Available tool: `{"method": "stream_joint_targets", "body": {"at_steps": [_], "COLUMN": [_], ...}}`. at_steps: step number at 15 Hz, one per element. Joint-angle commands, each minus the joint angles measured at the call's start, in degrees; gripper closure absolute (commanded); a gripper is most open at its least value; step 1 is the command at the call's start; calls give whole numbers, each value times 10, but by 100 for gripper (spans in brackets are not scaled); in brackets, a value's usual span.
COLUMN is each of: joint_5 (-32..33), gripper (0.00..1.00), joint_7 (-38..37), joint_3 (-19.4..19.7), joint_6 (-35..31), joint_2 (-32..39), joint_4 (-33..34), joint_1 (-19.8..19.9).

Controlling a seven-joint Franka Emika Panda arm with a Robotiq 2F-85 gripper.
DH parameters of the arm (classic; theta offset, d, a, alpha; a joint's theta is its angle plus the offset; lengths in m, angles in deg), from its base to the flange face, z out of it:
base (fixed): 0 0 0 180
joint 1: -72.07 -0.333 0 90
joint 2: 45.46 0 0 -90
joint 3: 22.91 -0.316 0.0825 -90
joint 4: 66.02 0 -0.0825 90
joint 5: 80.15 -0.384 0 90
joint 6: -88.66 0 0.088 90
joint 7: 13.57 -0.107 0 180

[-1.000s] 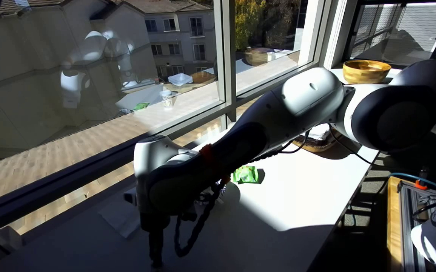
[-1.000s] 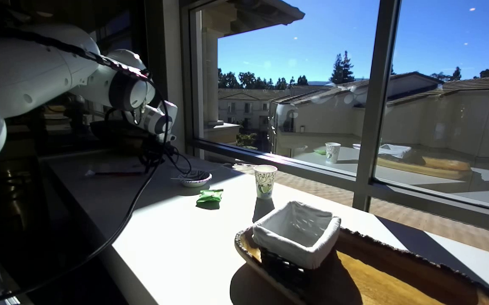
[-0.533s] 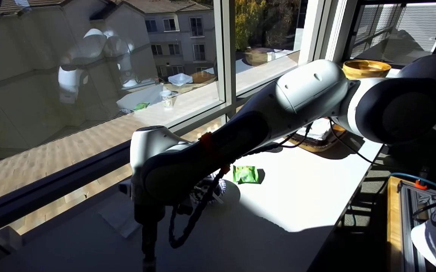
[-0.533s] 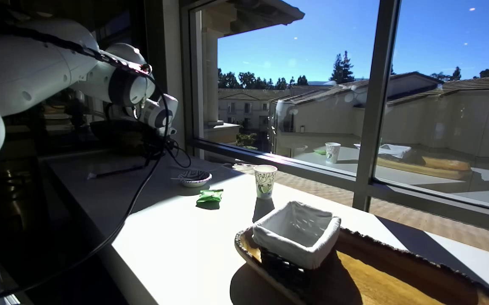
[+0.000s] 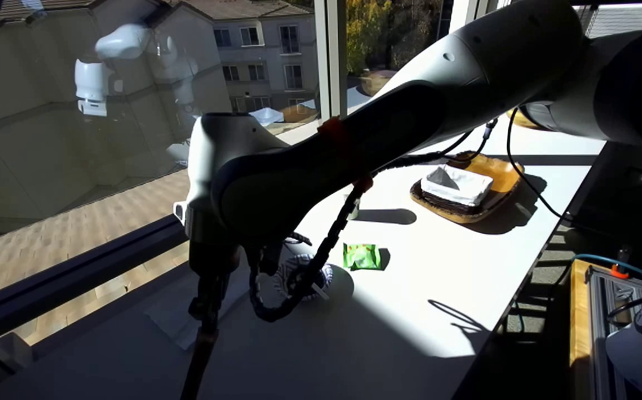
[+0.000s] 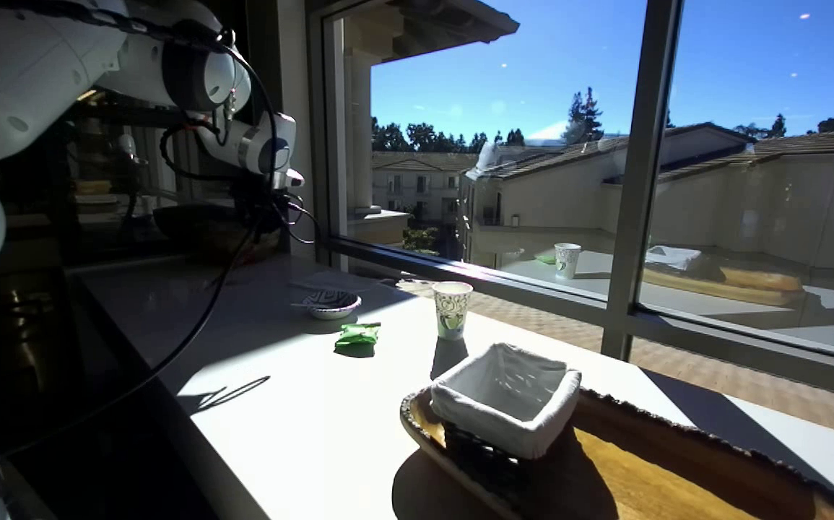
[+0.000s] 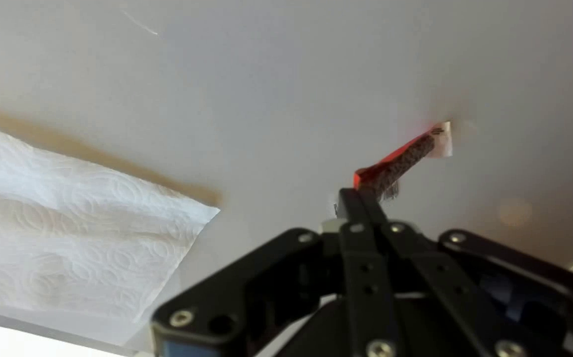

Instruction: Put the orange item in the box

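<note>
While the square, cloth-lined woven box [image 6: 489, 422] stands in a wooden tray [image 6: 648, 469], fingers [image 7: 360, 248] pinch a slim orange-red packet [image 7: 399, 161].

The wooden tray [image 6: 648, 473] has a rough rim [image 6: 713, 438], the woven box [image 6: 480, 446] a matt cloth lining [image 6: 507, 393]

In an exterior view, table [image 5: 409, 294] seen obliquely from above, arm [image 5: 365, 147] close across the frame. In an exterior view, same table seen from lower, lengthwise, box [image 6: 492, 422] near. Shared by both exterior views: box, green packet [image 6: 357, 336], cup [image 6: 453, 310], window [image 6: 642, 180]. Wrist view: same table faced from close above, past gripper [image 7: 360, 196]; paper towel [image 5: 179, 322] shared with an exterior view.
</note>
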Motion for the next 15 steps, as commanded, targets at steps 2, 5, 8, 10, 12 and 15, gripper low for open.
{"method": "stream_joint_targets", "body": {"at_steps": [2, 5, 8, 10, 12, 15], "joint_5": [-11, -38, -70, -91, -120, -102], "gripper": [100, 100, 100, 100, 100, 99], "joint_7": [-75, -75, -54, -44, -6, -18], "joint_3": [17, 23, 26, 32, 38, 49], "joint_6": [-38, -44, -49, -61, -79, -57], "joint_2": [-136, -202, -268, -313, -357, -328], "joint_4": [-161, -233, -309, -363, -419, -377], "joint_1": [20, 37, 62, 78, 99, 89]}}
